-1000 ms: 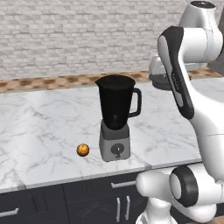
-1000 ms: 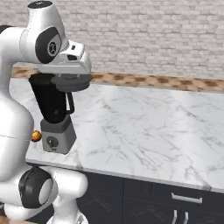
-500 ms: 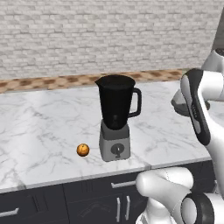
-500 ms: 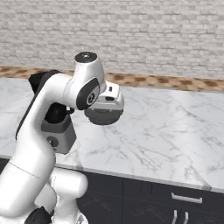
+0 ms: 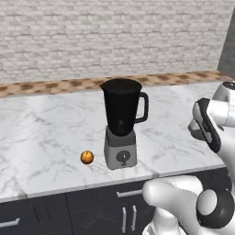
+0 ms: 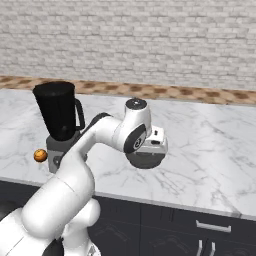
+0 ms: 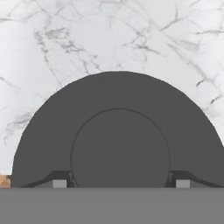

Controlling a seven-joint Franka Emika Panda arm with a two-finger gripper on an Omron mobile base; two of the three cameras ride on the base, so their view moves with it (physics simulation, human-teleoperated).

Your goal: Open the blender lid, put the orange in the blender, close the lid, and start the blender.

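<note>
From the left: the small round orange fruit (image 5: 86, 157) sits near the bench's front edge, just beside the black tapered jar on its boxy grey base (image 5: 120, 124) — rim now open. My arm has swung right and lower over the white marble bench (image 6: 210, 145); the pincer (image 7: 119, 181) grips the flat dark grey disc lid (image 7: 119, 131) by its knob. Lid's off — next, set it down.

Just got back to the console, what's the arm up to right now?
The claw is shut on the blender lid by its centre knob, holding it above the marble counter, off to the right of the blender. The jar is open on top. The orange sits on the counter left of the blender base, not yet picked up.
</note>
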